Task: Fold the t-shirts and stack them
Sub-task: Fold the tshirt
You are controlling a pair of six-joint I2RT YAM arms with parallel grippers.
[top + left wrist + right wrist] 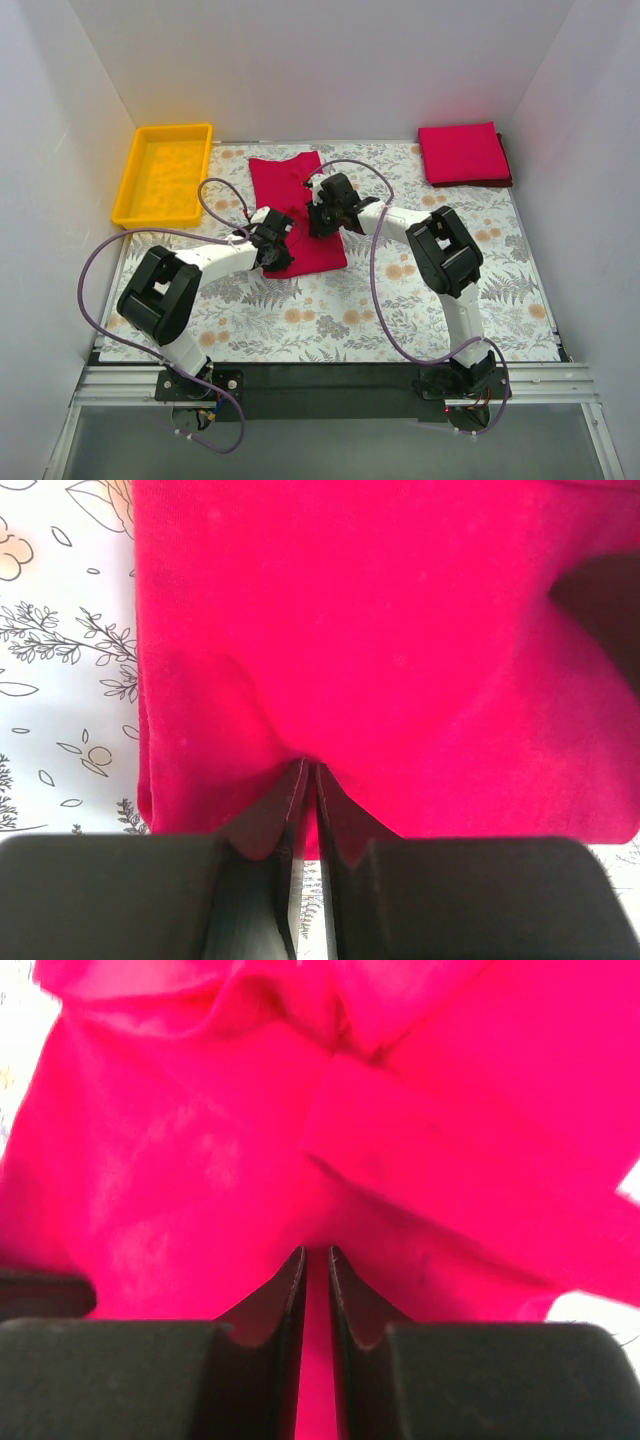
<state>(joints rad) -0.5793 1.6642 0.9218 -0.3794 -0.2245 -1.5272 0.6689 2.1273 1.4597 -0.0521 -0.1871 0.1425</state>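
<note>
A crimson t-shirt (290,205) lies partly folded on the floral table, in the middle. My left gripper (277,247) is shut on its near left edge; in the left wrist view the cloth (380,650) bunches into the closed gripper (309,770). My right gripper (322,213) is shut on the shirt's right side; in the right wrist view folded red cloth (300,1140) fills the frame and runs between the gripper's (316,1253) narrow jaws. A stack of folded red t-shirts (463,153) sits at the far right corner.
A yellow plastic tray (164,173) stands at the far left. White walls close in the table on three sides. The floral tablecloth (330,310) is bare between the shirt and the arm bases.
</note>
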